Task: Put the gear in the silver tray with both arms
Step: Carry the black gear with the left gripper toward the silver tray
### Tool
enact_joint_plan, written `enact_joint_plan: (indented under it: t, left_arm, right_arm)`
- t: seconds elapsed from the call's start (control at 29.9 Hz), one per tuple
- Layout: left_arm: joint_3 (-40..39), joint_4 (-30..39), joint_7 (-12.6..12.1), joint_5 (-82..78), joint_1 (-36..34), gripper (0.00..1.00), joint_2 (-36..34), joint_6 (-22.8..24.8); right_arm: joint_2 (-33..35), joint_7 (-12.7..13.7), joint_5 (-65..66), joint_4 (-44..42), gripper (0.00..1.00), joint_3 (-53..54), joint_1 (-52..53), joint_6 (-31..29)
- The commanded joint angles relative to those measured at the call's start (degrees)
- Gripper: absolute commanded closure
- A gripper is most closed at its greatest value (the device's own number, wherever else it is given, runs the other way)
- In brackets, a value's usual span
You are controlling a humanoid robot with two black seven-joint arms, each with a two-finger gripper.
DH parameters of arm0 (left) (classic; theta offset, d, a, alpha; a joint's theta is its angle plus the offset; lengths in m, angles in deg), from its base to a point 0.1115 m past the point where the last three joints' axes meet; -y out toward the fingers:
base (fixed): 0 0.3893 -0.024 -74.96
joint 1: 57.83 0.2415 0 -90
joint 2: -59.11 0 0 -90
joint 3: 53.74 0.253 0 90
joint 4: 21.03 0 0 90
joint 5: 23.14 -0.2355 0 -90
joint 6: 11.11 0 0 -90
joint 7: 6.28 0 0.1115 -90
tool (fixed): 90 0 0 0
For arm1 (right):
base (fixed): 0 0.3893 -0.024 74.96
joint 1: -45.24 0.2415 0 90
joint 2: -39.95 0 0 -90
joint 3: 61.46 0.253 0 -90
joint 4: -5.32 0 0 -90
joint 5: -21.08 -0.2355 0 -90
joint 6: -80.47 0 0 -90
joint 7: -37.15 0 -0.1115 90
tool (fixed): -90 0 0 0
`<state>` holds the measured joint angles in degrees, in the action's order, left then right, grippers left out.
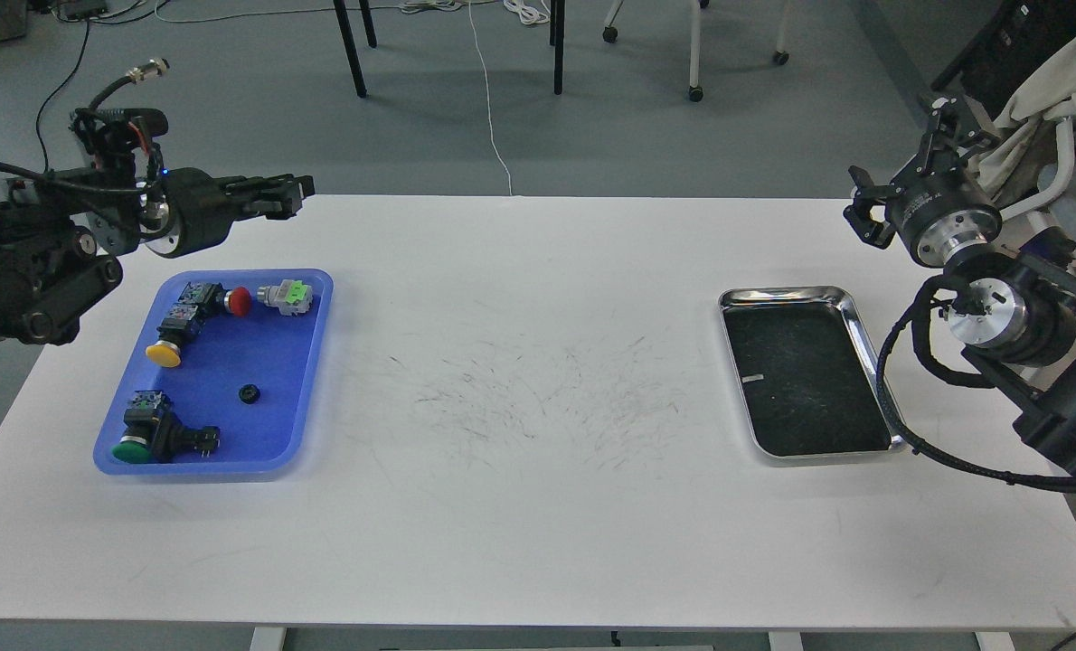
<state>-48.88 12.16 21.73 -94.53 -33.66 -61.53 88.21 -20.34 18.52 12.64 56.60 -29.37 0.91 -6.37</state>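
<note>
Blue tray (303, 362) holding small black gear (249, 393), silver tray (863, 339) well apart, left claw (298, 192) together, right claw (863, 212) wide open.

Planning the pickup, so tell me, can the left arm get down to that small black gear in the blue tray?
Probably yes. The left claw hovers just beyond the blue tray, and the gear lies alone on bare tray floor, apart from the push buttons.

We see a white surface (520, 506), scuffed with dark scratches near its middle. Directly on it lie two things, well apart: a blue tray (298, 380) at our left and the silver tray (863, 339) at our right, near the surface's right edge.
</note>
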Motion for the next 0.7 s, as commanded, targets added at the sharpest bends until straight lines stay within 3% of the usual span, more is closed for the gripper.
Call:
enact_joint_plan:
  t: [0.0, 0.37, 0.67]
  left_arm:
    - [-0.46, 2.75, 0.00, 2.12, -1.06, 0.91, 1.98, 2.53]
    - [-0.73, 5.13, 0.00, 6.53, -0.97, 0.91, 12.69, 3.42]
    - [4.63, -0.04, 0.00, 6.44, -0.01, 0.91, 26.14, 2.37]
  right_arm:
    - [0.43, 0.00, -0.01, 0.05, 0.01, 0.08, -0.14, 0.00]
    - [0.52, 0.09, -0.01, 0.05, 0.01, -0.01, 0.03, 0.00]
    - [0.70, 0.09, -0.09, 0.05, 0.01, -1.42, 0.73, 0.00]
